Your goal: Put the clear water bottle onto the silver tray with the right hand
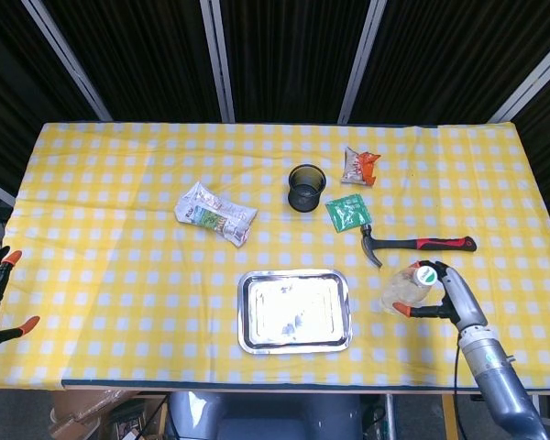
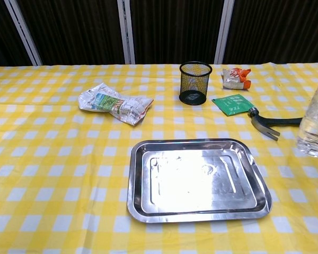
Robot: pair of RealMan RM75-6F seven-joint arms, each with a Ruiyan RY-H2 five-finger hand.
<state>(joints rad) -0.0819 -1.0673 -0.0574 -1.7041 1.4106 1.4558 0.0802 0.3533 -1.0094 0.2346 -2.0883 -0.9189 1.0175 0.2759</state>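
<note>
- Bright, even light falls from above; the backdrop stays dark.
- Strong white glare fills the silver tray, left of the right hand.
- Shadows are faint; both views are sharp.

Table covered with yellow-white checked cloth. Backed by dark corrugated wall panels, split by slanted pale metal bars. Lit bright from above. Cardboard glimpsed under front edge.

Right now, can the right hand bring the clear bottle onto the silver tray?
Probably yes. The right hand holds the clear bottle just right of the silver tray, the tray is bare, and only tablecloth lies between them.
</note>
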